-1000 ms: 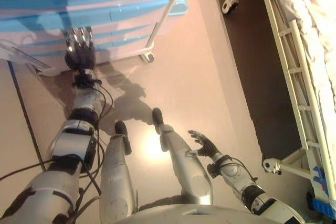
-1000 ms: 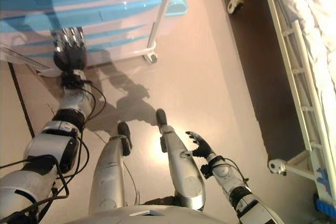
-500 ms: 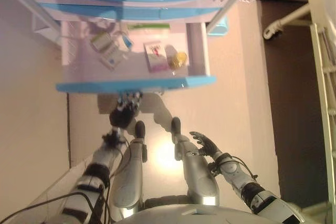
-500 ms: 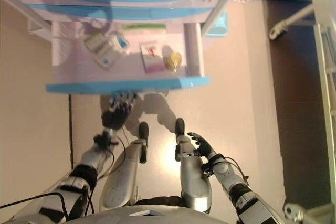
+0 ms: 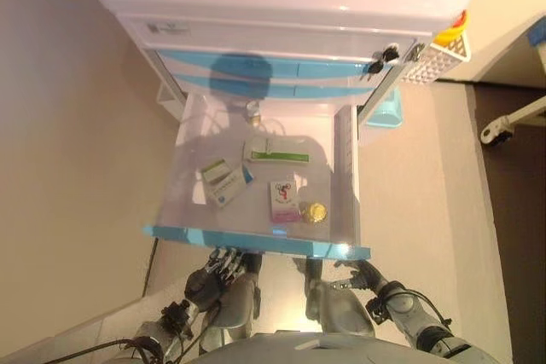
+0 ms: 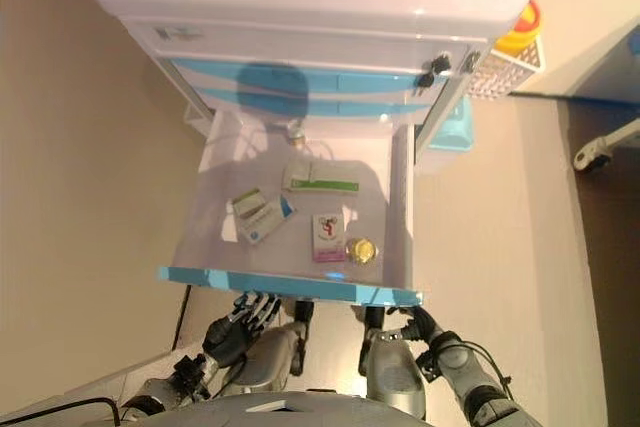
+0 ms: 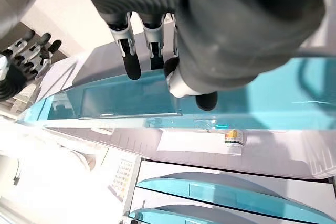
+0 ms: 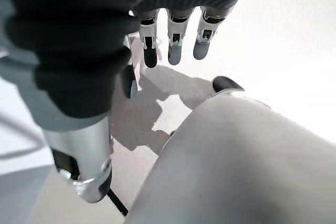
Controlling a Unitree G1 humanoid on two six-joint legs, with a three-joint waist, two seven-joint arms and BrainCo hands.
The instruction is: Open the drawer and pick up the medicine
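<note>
The cart's lower drawer (image 5: 256, 242) stands pulled out, its blue front nearest me. Inside lie a green-and-white box (image 5: 277, 154), two small boxes (image 5: 223, 185), a pink-and-white box (image 5: 283, 200), a round yellow item (image 5: 316, 211) and a small bottle (image 5: 252, 109) at the back. My left hand (image 5: 213, 272) has its fingers hooked on the drawer front. Low on the right, my right hand (image 5: 368, 277) is open, its fingers (image 8: 176, 45) over bare floor.
The white cart (image 5: 281, 6) has two shut blue drawers above the open one. A wire basket (image 5: 444, 53) hangs on its right side, over a blue bin (image 5: 388, 108). A bed's caster (image 5: 495, 130) shows at the far right.
The camera has shifted and now looks down on the whole cart. The drawer, shut a second ago, stands pulled out. My left hand is still at the drawer's front and lower, by my body.
</note>
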